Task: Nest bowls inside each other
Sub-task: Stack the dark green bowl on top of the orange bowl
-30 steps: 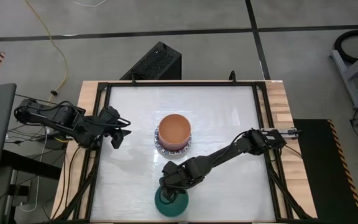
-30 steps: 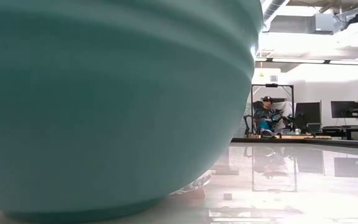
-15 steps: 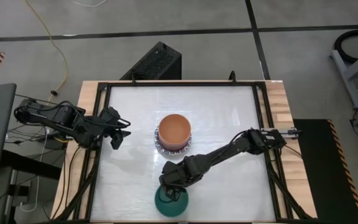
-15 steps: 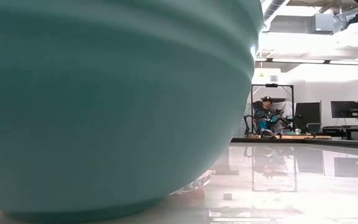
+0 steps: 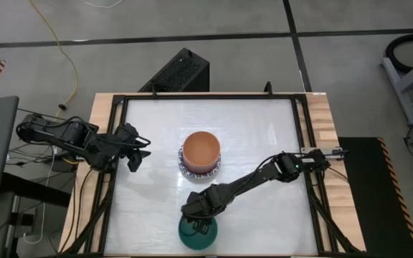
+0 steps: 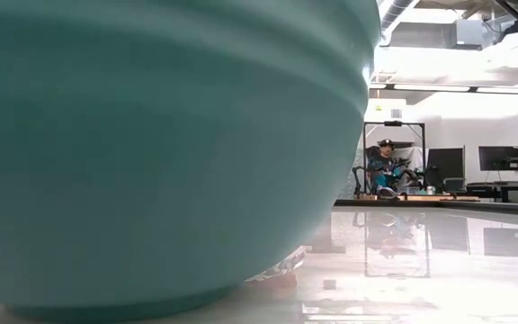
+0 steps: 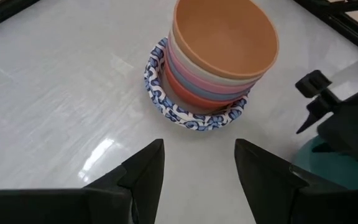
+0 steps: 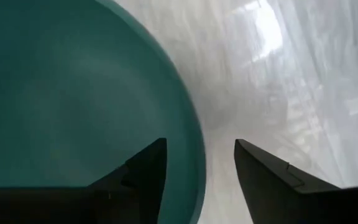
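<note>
A green bowl (image 5: 196,233) rests on its base at the table's near edge and fills the low view (image 6: 151,153). My right gripper (image 5: 198,225) hangs over it, pointing down and open. The bowl's rim (image 8: 188,134) runs between the fingers, one finger over the hollow and one over the table outside. I see no touch. In the middle of the table stands a stack of nested bowls (image 5: 200,150), orange on top and a blue-patterned white one at the bottom (image 7: 219,56). My left gripper (image 5: 136,154) waits open at the table's left edge, facing the stack.
A black frame rail (image 5: 303,136) runs round the white tabletop. There is bare tabletop (image 5: 264,129) to the right of the stack and beyond it. A black box (image 5: 178,72) lies past the far edge. A person (image 6: 383,171) sits far off in the room.
My right gripper has sunk toward the green bowl and rolled about its own pointing line, so its fingers now straddle the rim. The bowl has stayed where it was.
</note>
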You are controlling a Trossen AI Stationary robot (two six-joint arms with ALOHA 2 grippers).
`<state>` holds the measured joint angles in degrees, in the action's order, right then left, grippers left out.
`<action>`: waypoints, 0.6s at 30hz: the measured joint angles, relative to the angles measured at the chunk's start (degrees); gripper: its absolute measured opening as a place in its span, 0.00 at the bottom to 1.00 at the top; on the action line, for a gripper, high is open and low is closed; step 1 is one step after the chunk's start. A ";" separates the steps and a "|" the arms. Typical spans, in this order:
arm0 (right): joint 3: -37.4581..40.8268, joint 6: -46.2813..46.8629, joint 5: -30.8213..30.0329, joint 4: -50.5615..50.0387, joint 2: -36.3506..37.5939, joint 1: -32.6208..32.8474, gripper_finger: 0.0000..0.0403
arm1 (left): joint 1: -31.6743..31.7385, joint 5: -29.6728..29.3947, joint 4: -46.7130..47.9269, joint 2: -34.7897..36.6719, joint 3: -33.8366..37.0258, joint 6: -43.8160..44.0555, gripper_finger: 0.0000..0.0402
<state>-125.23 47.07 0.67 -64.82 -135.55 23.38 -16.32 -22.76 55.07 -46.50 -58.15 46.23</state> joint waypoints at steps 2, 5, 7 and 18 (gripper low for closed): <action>-0.17 -0.04 0.08 0.62 0.00 0.04 0.47 | 0.00 0.00 0.00 -0.01 0.00 0.01 0.46; -0.10 -0.56 0.78 0.05 -0.01 0.04 0.36 | 0.00 0.02 0.00 0.00 0.00 0.03 0.46; -0.09 -0.93 1.20 0.36 -0.53 0.04 0.27 | 0.00 0.36 0.00 0.00 0.04 0.05 0.46; -0.13 -2.15 2.57 -1.30 -0.31 -0.35 0.03 | -0.02 3.66 -0.08 -0.01 2.67 1.08 0.46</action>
<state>-125.36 44.92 3.24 -66.12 -135.86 23.03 -16.34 -19.11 54.99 -46.51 -55.48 47.32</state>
